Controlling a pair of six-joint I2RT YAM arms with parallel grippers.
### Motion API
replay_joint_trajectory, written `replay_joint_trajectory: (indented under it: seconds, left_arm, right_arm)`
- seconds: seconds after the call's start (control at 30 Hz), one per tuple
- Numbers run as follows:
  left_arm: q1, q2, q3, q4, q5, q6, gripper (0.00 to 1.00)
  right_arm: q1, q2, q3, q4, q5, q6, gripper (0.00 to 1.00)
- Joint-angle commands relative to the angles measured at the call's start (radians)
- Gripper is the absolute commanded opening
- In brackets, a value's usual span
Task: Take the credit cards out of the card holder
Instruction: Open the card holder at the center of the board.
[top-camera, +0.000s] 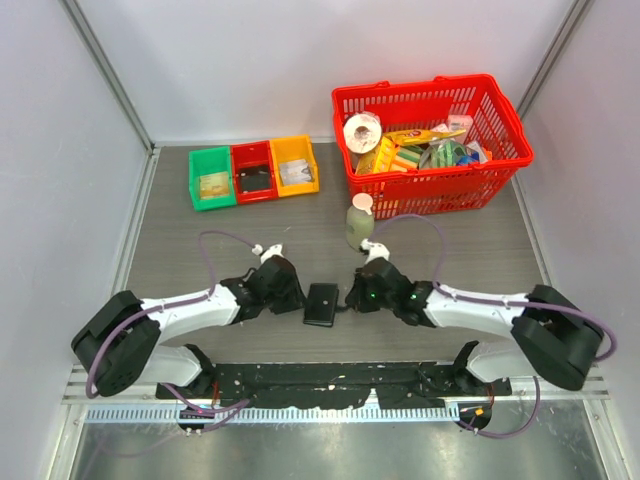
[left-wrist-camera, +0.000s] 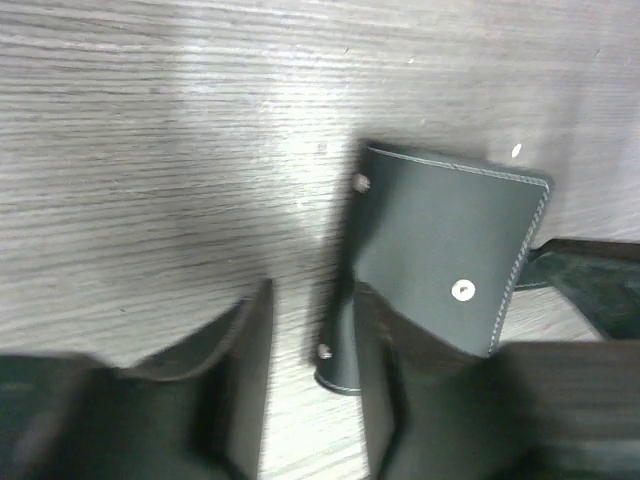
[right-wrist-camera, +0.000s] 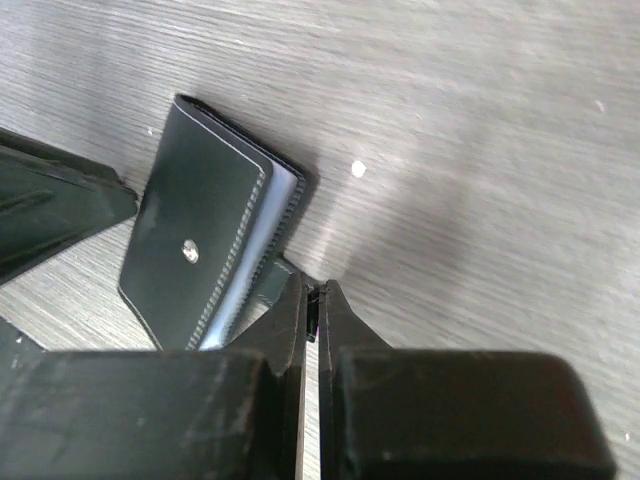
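Observation:
The black card holder (top-camera: 321, 304) lies flat on the table between my two grippers. In the left wrist view the card holder (left-wrist-camera: 440, 230) shows its stitched cover and a small metal snap. My left gripper (left-wrist-camera: 312, 300) is open: its right finger lies over the holder's near corner and the left finger stands apart from it on bare table. In the right wrist view the holder (right-wrist-camera: 190, 240) shows a pale blue inner edge. My right gripper (right-wrist-camera: 313, 290) is shut, with a thin dark flap of the holder pinched at its tips. No credit cards are visible.
A red basket (top-camera: 500, 150) full of groceries stands at the back right, with a pale green bottle (top-camera: 359, 222) in front of it. Green (top-camera: 196, 180), red (top-camera: 254, 150) and orange (top-camera: 294, 143) trays sit in a row at the back left. Walls close in both sides.

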Motion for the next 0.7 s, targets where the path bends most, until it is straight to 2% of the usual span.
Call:
replay_joint_trajectory:
  seconds: [0.0,0.1,0.17,0.23,0.43,0.67]
  left_arm:
    - [-0.014,-0.010,0.118,-0.264,-0.116,0.122,0.53]
    - [-0.073,-0.020,0.206,-0.370,-0.189,0.149,0.80]
    - [-0.125,-0.012,0.255,-0.433,-0.237,0.148,0.92]
    - [-0.180,0.008,0.301,-0.473,-0.269,0.136,1.00]
    - [-0.350,0.181,0.457,-0.579,-0.367,0.119,1.00]
    - [-0.461,0.423,0.649,-0.746,-0.482,0.103,1.00]
  right_arm:
    - [-0.050,-0.110,-0.181,0.301,-0.086,0.151,0.01]
    - [-0.067,-0.130,-0.255,0.427,-0.092,0.215,0.01]
    - [-0.070,-0.114,-0.287,0.501,-0.137,0.229,0.01]
    - [-0.071,-0.089,-0.320,0.576,-0.151,0.247,0.01]
    - [-0.074,-0.012,-0.383,0.742,-0.165,0.304,0.01]
    - [-0.073,0.009,-0.401,0.765,-0.145,0.312,0.01]
